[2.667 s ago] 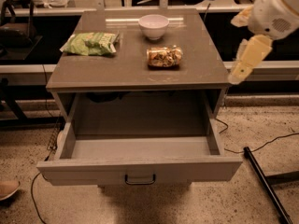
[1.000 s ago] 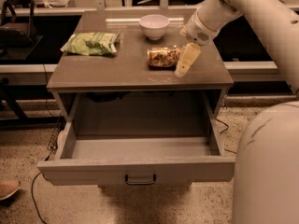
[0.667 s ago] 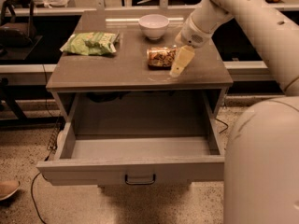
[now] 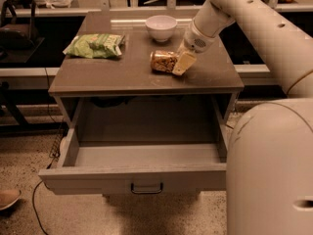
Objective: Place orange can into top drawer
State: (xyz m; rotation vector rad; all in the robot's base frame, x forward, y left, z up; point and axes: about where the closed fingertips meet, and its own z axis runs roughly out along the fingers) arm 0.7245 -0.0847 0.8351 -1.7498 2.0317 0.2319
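The orange can lies on its side on the grey cabinet table, right of centre. My gripper is at the can's right end, its cream fingers over that end. The top drawer is pulled wide out below the tabletop and has nothing in it; its front panel carries a small dark handle.
A white bowl stands at the back of the tabletop, just behind the can. A green snack bag lies at the left. My arm and body fill the right side. A shoe and a cable are on the floor at left.
My arm has swung in from the right edge of the table to the can. The gripper has closed the last gap and now covers the can's right end. The can has shifted slightly to the left.
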